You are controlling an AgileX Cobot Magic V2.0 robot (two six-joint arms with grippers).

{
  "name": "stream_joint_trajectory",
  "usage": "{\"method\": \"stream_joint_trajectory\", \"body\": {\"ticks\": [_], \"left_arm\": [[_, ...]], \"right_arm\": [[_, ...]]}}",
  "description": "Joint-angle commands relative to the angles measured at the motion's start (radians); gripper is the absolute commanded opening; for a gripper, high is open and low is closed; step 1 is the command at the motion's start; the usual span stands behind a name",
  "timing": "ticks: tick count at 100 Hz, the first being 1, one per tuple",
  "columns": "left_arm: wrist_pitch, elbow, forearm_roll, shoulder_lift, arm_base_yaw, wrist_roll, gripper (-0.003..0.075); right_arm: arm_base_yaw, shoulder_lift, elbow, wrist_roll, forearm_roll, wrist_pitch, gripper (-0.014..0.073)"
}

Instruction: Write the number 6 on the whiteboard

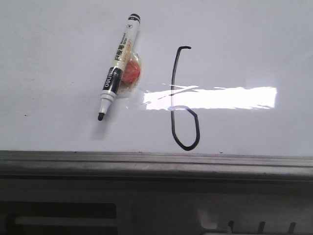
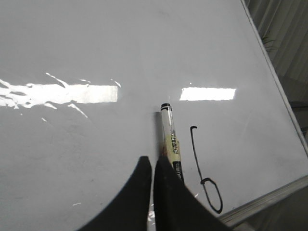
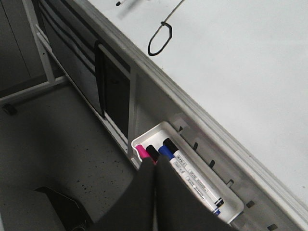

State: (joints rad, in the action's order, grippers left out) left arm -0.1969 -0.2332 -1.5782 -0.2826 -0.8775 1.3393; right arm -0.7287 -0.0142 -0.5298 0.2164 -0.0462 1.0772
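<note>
The number 6 (image 1: 175,73) is a thin black line figure on the glossy whiteboard (image 1: 244,39), right of centre, with its loop near the grey front rail (image 1: 156,161). A marker pen (image 1: 119,63) lies uncapped on the board to the left of it, tip toward the rail. No gripper shows in the front view. In the left wrist view my left gripper (image 2: 153,161) is shut and empty, with the marker (image 2: 169,134) and the 6 (image 2: 196,154) beyond it. My right gripper (image 3: 155,168) is shut and empty, off the board's front edge.
A red round thing (image 1: 133,73) in clear wrap sits under the marker. A bright light glare (image 1: 210,98) crosses the 6. A white tray (image 3: 231,192) below the rail holds several markers. Dark floor and a table leg (image 3: 41,43) lie beneath.
</note>
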Motion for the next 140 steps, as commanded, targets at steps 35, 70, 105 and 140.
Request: {"method": "stream_joint_trajectory", "body": {"ticks": [35, 70, 105, 140], "left_arm": [[0.228, 0.223, 1.211, 0.214, 0.405, -1.077, -0.0019], [0.334, 0.282, 1.486, 0.318, 0.647, -1.307, -0.0019], [0.496, 0.282, 1.393, 0.318, 0.669, -1.309, -0.0019], [0.496, 0.282, 1.393, 0.318, 0.669, -1.309, -0.0019]], "right_arm": [[0.005, -0.013, -0.020, 0.002, 0.008, -0.062, -0.0064], [0.005, -0.013, -0.020, 0.002, 0.008, -0.059, -0.0064], [0.005, -0.013, -0.020, 0.002, 0.008, -0.059, -0.0064], [0.005, -0.013, -0.020, 0.002, 0.008, -0.057, -0.0064]]}}
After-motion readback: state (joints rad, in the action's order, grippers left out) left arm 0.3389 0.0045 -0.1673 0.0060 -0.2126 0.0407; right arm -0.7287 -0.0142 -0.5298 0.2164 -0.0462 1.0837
